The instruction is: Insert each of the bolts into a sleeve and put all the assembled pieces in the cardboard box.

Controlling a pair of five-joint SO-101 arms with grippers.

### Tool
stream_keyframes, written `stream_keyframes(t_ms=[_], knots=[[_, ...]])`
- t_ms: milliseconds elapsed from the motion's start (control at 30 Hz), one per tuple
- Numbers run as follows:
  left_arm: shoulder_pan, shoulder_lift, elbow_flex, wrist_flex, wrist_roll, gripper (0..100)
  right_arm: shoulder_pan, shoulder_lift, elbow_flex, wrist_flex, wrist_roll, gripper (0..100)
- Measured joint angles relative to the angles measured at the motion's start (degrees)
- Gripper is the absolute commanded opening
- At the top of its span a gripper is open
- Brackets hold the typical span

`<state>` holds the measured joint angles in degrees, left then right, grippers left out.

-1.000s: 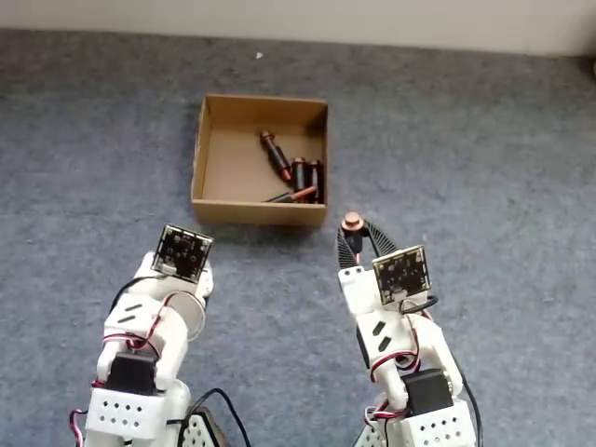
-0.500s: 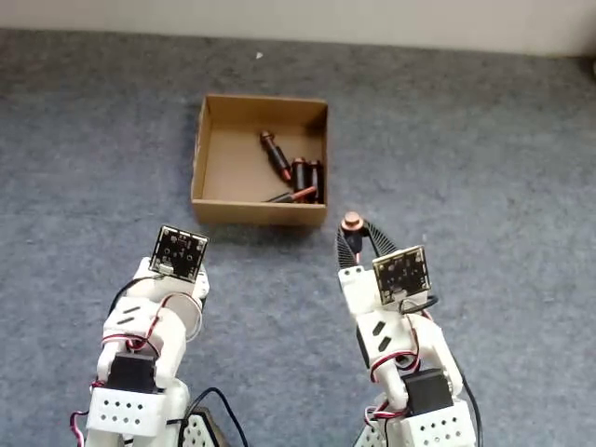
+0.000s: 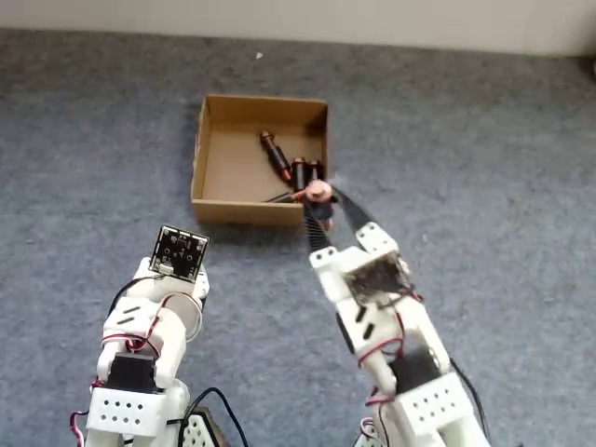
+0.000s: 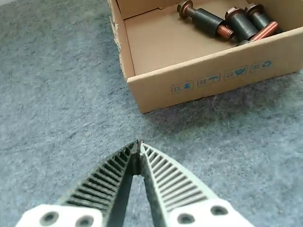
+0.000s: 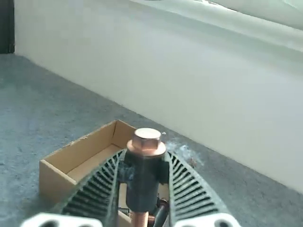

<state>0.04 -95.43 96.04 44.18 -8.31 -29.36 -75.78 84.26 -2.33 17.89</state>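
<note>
Right hand (image 3: 319, 197) pinching an upright sleeved bolt (image 5: 142, 175) over the box (image 3: 228, 168) near corner, left hand (image 4: 139, 149) pressed together just before the box front, finished pieces (image 4: 242, 24) lying inside.

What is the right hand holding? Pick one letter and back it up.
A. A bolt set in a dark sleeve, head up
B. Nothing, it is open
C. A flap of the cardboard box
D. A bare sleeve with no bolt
A: the right hand is shut on an assembled piece, with its copper bolt head on top and the cardboard box beyond it.
</note>
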Motion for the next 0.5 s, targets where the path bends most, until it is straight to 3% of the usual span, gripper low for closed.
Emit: stream_keyframes(t_ms=[500], knots=[[0.0, 0.0, 0.0, 1.4, 0.0, 2, 0.8, 66.8, -35.0, -22.1, 1.1, 0.6]])
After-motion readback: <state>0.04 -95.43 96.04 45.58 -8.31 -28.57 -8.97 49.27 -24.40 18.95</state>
